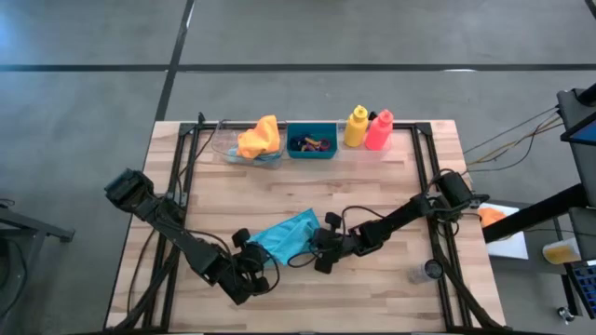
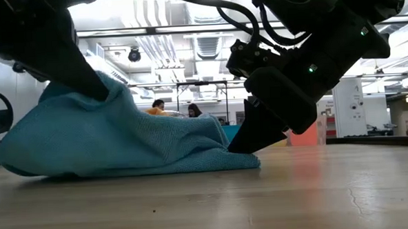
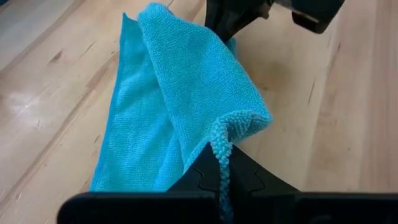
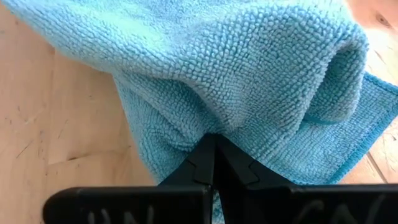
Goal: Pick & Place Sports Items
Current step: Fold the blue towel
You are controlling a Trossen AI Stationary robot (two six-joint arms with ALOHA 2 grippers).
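The teal cloth (image 1: pixel 287 234) lay bunched on the wooden table (image 1: pixel 391 186) in the lower centre of the high view, between the two grippers. The left gripper (image 1: pixel 256 259), at the lower left of the cloth, had its fingers closed on one corner of the cloth; in the left wrist view a fold of teal cloth (image 3: pixel 186 106) ran down into the pinched fingertips (image 3: pixel 219 177). The right gripper (image 1: pixel 315 244), at the right edge of the cloth, was likewise closed on the fabric, the teal cloth (image 4: pixel 236 81) gathered into its closed fingertips (image 4: pixel 211 158) in the right wrist view. In the low view the teal cloth (image 2: pixel 115 142) rested on the tabletop, raised at the left and pinned low at the right. Along the upper edge of the table in the high view stood an orange cloth (image 1: pixel 260 138) in a clear tray (image 1: pixel 233 154), a teal bin (image 1: pixel 312 142) holding small rings, a yellow bottle (image 1: pixel 356 127) and a pink-red bottle (image 1: pixel 378 130) touching each other.
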